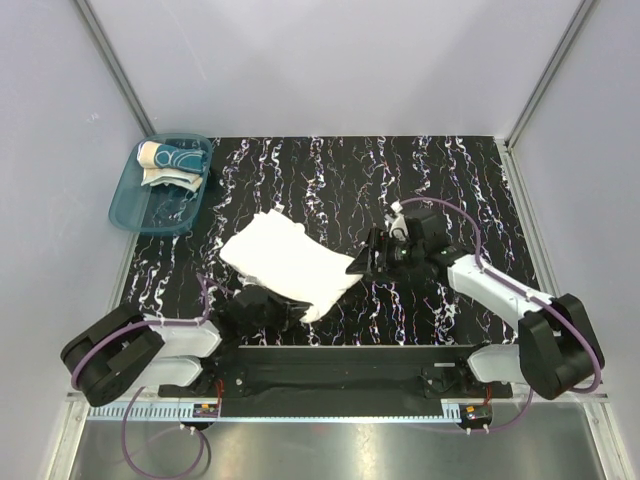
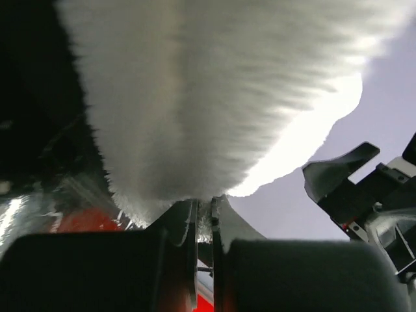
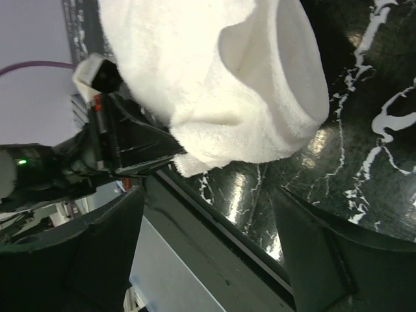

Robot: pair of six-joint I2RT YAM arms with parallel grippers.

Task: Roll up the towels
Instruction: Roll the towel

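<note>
White towel: large plain white terry towel (image 1: pixel 285 262), crumpled, mid black marbled tabletop (image 1: pixel 440 175).
L hand (image 2: pixel 205 208): fingers together, clamped on white towel's near edge.
R hand (image 3: pixel 208 195): fingers wide apart, nothing btwn them; just beside towel's right edge.
Small towel: cream-tan cloth w/ teal print (image 1: pixel 168 160), inside translucent teal plastic tub (image 1: pixel 135 208), far-left corner.

The whole table (image 1: pixel 420 190) is viewed from above and behind the arm bases by the top external camera, faced downward from far. The left wrist camera is set very near to the white towel (image 2: pixel 195 97). The right wrist camera is held low over the table, faced toward the left gripper (image 3: pixel 170 156). The white towel is shared by all three views.
</note>
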